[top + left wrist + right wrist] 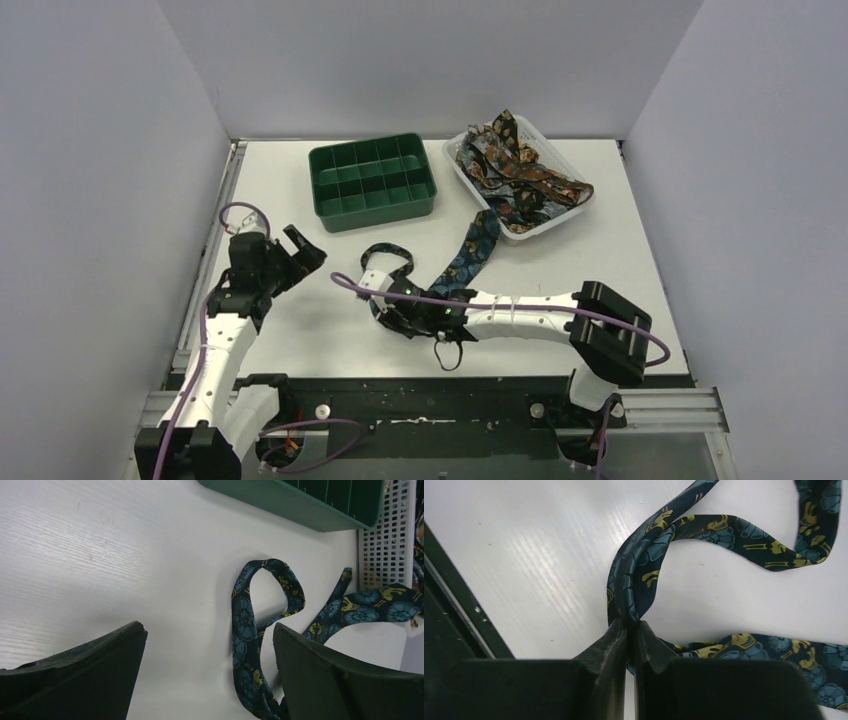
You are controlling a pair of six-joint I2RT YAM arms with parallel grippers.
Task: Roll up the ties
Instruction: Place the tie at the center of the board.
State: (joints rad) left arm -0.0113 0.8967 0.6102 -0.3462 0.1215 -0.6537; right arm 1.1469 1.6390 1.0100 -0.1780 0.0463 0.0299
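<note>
- One tie (470, 255), dark with a blue and yellow pattern, is lying loose on the white table (620, 260). It is curling into one open loop and running up toward the near corner of the white mesh basket (540, 228).
- The right gripper (631, 625) is pinching this tie beside the loop. Its two fingers are pressed together with a fold of the fabric bunched between them, low over the table.
- The left gripper (297, 250) is hovering to the left of the tie, well apart from it, with its two fingers spread wide and nothing between them.
- The one basket is sitting at the far right and carrying a tangled heap of ties (520, 165); how many are in the heap cannot be told.
- One green compartment tray (375, 212) is standing just left of the basket, not touching it.
</note>
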